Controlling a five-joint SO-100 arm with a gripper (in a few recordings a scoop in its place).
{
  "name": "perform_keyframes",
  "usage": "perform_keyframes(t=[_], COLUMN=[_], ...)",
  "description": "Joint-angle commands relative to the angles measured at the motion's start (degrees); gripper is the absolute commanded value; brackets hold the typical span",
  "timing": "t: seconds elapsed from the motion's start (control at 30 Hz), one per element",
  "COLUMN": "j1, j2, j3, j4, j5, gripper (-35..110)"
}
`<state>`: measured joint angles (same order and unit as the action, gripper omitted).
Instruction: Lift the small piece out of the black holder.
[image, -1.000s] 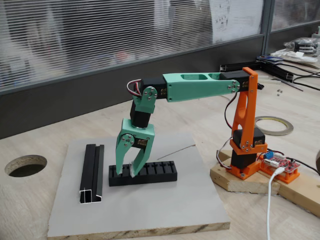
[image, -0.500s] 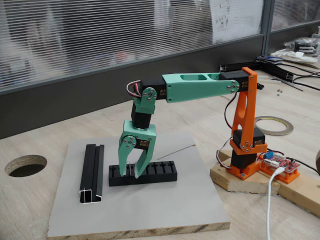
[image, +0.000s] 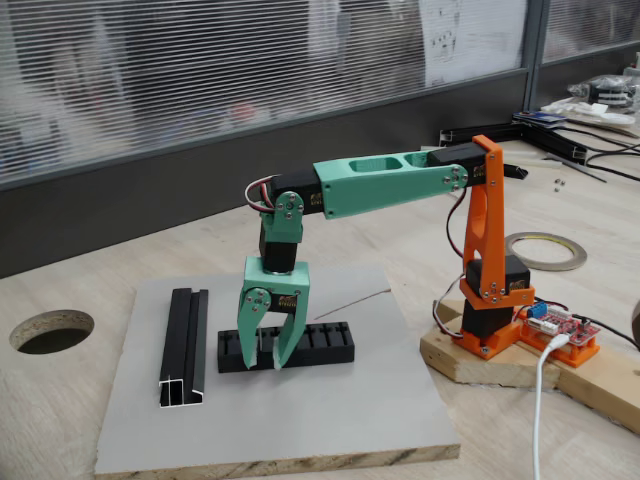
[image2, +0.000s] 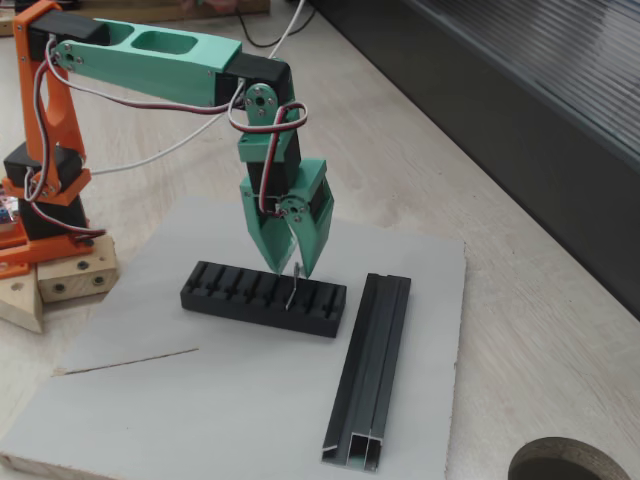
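Small piece (image2: 292, 287) standing upright over a slot of the black holder (image2: 262, 297), its top between the green gripper (image2: 293, 270) tips, claw open around it. Holder lying across the grey board (image2: 240, 400). Just right of it, black channel rail (image2: 369, 369); near left, thin dark crack in the board.

The table is seen from the front at middling range in a fixed view. In the other, it is seen from above on the far side, closer in. The black holder (image: 286, 347) (image2: 262, 297) is shared by both.
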<state>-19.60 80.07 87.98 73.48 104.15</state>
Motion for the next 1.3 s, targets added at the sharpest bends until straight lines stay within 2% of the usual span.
perform_keyframes(t=[0.0,1.27], j1=[1.1,0.4], j2=[1.1,1.3], j3=[-0.3,-0.4], j4=[1.1,1.1], j5=[0.5,0.5], gripper=[25,25])
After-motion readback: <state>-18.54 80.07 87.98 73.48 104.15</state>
